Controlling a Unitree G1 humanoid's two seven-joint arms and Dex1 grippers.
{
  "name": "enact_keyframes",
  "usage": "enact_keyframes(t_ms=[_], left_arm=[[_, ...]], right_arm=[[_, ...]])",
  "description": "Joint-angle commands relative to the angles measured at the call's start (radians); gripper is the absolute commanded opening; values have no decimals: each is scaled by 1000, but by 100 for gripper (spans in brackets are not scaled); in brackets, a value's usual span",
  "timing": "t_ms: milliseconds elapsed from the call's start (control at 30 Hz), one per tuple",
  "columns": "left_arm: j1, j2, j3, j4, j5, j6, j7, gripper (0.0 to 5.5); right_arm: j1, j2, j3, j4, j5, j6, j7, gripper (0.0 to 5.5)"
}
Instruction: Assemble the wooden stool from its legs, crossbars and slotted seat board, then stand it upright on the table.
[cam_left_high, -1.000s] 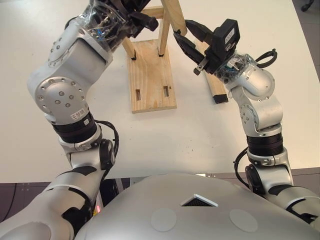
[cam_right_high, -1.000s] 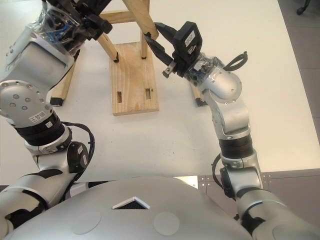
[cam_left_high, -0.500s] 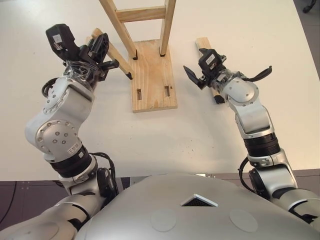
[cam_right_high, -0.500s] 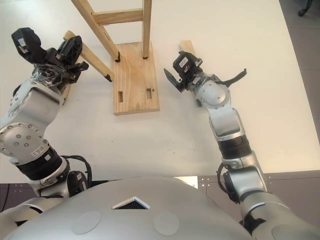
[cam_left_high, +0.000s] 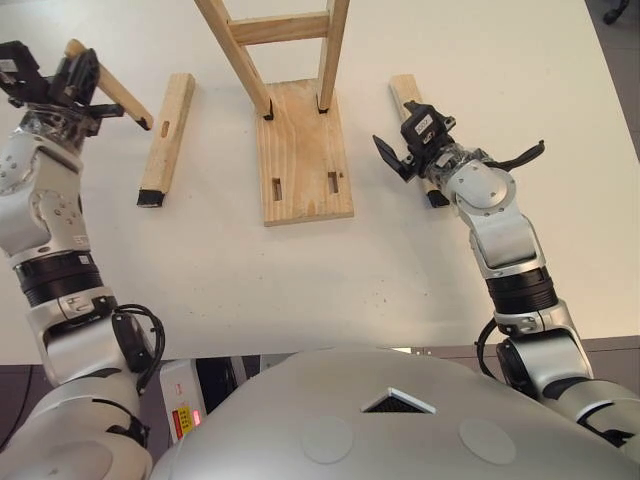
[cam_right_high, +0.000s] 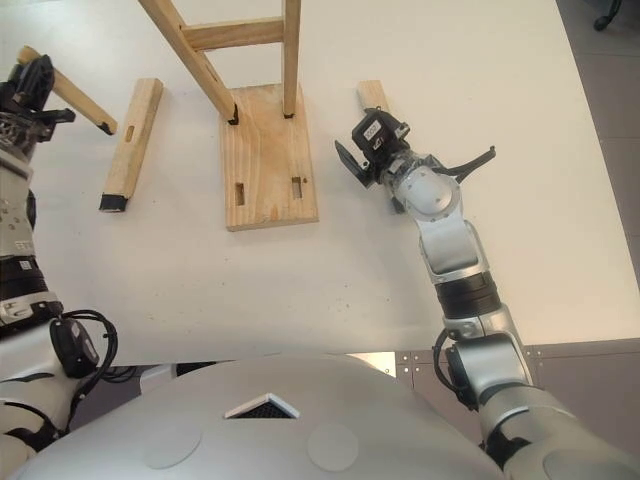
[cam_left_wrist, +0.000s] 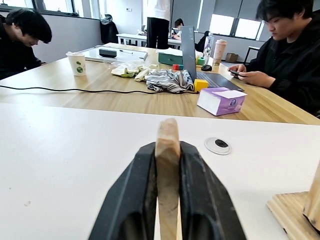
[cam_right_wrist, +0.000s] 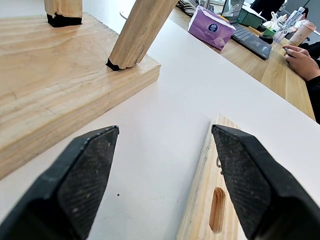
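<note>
the slotted seat board (cam_left_high: 300, 160) lies flat mid-table, its long axis running near edge to far edge, with a leg frame (cam_left_high: 333, 50) standing in its far slots. the left gripper (cam_left_wrist: 167, 165) pinches a crossbar (cam_left_high: 115, 92) by the table's left edge, its free end slanting toward the board. the right gripper (cam_right_wrist: 165, 170) is part open, low over a loose leg (cam_right_wrist: 202, 200).

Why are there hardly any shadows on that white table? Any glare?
Left eye view: even light, only a thin shadow along the seat board. Left wrist view: bright windows behind; the left gripper and its wooden crossbar loom close.
</note>
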Motion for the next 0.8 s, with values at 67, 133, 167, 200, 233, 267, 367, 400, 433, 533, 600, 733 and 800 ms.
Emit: enact_keyframes(t_ms=[67,133,167,200,233,267,367,400,433,533,600,733,800], left_arm=[[-23,16,31,73,-19,-40,-95,38],[-9,3,41,50,-38,-21,-111,38],[-2,-4,45,43,-45,-13,-114,38],[3,-9,50,40,-50,-10,-114,38],[4,-13,56,46,-58,-5,-117,38],[5,-17,62,53,-67,2,-117,38],[10,-45,74,73,-88,15,-118,38],[15,-57,75,79,-90,12,-115,38],[20,-71,76,87,-93,6,-119,38],[8,-114,78,161,-96,-30,-131,38],[-5,-123,68,230,-65,-98,-132,38],[-18,-112,44,290,-23,-197,-147,38],[-26,-101,52,256,-53,-162,-163,38]], right_arm=[[-14,18,-8,4,16,-7,13,342],[-14,14,-16,7,22,-2,15,342],[-15,13,-17,7,24,1,15,342],[-15,12,-17,7,25,3,16,342],[-16,12,-17,7,25,4,17,342],[-17,12,-16,8,24,5,17,342],[-22,7,-16,15,22,7,25,342],[-24,5,-17,17,22,7,29,342],[-28,2,-18,19,23,9,33,342],[-40,-7,-21,31,23,9,51,342],[-49,-10,-20,38,22,7,63,342],[-59,-14,-16,39,23,6,90,342],[-57,-14,-16,34,23,8,100,342]])
